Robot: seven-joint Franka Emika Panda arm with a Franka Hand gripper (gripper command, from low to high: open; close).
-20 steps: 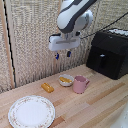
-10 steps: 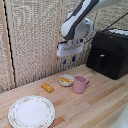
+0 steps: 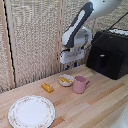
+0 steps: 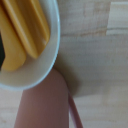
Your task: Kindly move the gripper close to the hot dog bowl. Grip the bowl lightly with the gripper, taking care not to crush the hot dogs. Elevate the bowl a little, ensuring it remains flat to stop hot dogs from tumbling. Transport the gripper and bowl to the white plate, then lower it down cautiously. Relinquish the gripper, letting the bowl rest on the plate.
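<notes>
The hot dog bowl (image 3: 65, 80) is small and whitish and stands on the wooden table with yellow-orange hot dogs (image 3: 65, 79) inside. My gripper (image 3: 70, 65) hangs above the bowl without touching it. Its dark fingers look apart and hold nothing. In the wrist view the bowl's rim (image 4: 54, 45) and the hot dogs (image 4: 30, 25) fill one corner from close up. The white plate (image 3: 31, 111), with a faint floral rim, lies near the table's front on the exterior view's left, well apart from the bowl.
A pink mug (image 3: 80, 85) stands right beside the bowl and also shows in the wrist view (image 4: 40, 105). A loose orange food piece (image 3: 47, 87) lies between bowl and plate. A black appliance (image 3: 110, 52) stands at the exterior view's right. A woven screen stands behind.
My gripper has come down and moved to the exterior view's right, from high above the table to just above the bowl. The bowl, mug and plate have not moved.
</notes>
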